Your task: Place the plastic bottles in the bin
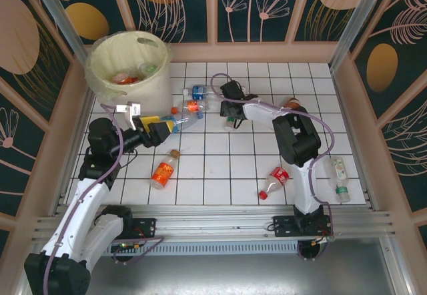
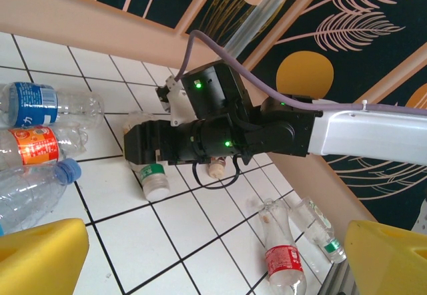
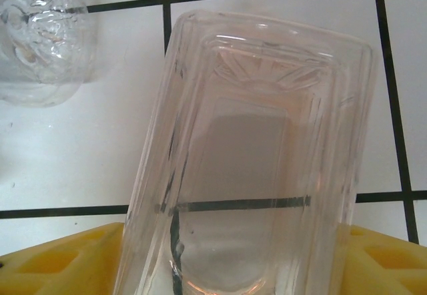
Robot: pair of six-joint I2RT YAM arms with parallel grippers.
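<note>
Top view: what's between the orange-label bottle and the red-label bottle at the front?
Just bare white tiles lie between the orange-label bottle and the red-label bottle; the top view shows it.

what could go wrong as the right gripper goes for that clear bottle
The clear bottle lies skewed between the right gripper's yellow fingers, so it may twist or squirt out under a squeeze. A second bottle lies close beside it and could get knocked. The left gripper, open, sits just in front of the bin, so the arms might clash on the carry.
</note>
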